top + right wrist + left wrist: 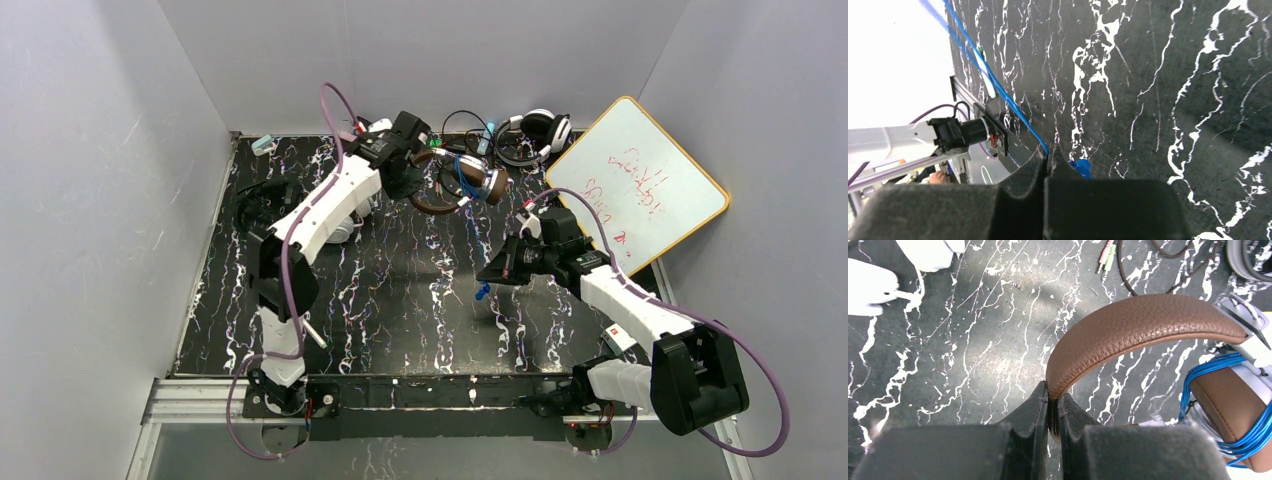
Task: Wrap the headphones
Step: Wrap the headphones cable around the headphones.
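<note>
Your left jaws are clamped shut on the brown headband of the headphones, at the far middle of the surface. Your right jaws pinch the blue cord. Hold it taut and lay each loop snugly around the ear cup.

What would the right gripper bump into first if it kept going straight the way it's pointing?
Probably the black marbled tabletop. It fills the right wrist view beyond the shut tips of the right gripper, which pinch the blue cord. Depth is hard to judge.
</note>
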`<control>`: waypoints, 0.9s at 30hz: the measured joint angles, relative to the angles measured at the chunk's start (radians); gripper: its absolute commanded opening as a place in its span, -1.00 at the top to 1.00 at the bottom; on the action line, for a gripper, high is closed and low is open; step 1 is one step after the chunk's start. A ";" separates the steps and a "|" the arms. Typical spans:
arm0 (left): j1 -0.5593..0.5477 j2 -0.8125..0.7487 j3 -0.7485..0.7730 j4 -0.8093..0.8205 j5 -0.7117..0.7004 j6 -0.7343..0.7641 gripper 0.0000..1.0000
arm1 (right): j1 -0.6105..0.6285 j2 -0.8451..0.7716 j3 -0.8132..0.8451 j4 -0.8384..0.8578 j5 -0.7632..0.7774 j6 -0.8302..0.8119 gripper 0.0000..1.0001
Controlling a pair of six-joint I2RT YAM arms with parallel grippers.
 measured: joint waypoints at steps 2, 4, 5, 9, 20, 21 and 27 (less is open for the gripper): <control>0.008 -0.048 -0.016 0.000 0.012 0.023 1.00 | -0.006 0.000 -0.007 0.010 0.019 -0.004 0.97; 0.016 -0.094 -0.035 -0.001 0.026 0.049 1.00 | -0.016 0.002 -0.007 0.023 0.032 -0.006 0.97; 0.020 -0.117 -0.049 0.001 0.033 0.061 1.00 | -0.024 0.004 -0.007 0.034 0.037 -0.008 0.97; 0.028 -0.208 -0.115 0.018 0.089 0.134 1.00 | -0.047 0.011 -0.007 0.066 0.048 -0.035 0.97; 0.042 -0.423 -0.344 0.217 0.552 0.399 1.00 | -0.065 -0.123 -0.085 0.261 -0.008 -0.124 0.97; 0.042 -0.439 -0.364 0.236 0.600 0.426 1.00 | -0.066 -0.149 -0.097 0.282 -0.021 -0.125 0.97; 0.042 -0.547 -0.471 0.335 0.849 0.608 1.00 | -0.070 -0.271 -0.134 0.417 -0.143 -0.128 0.97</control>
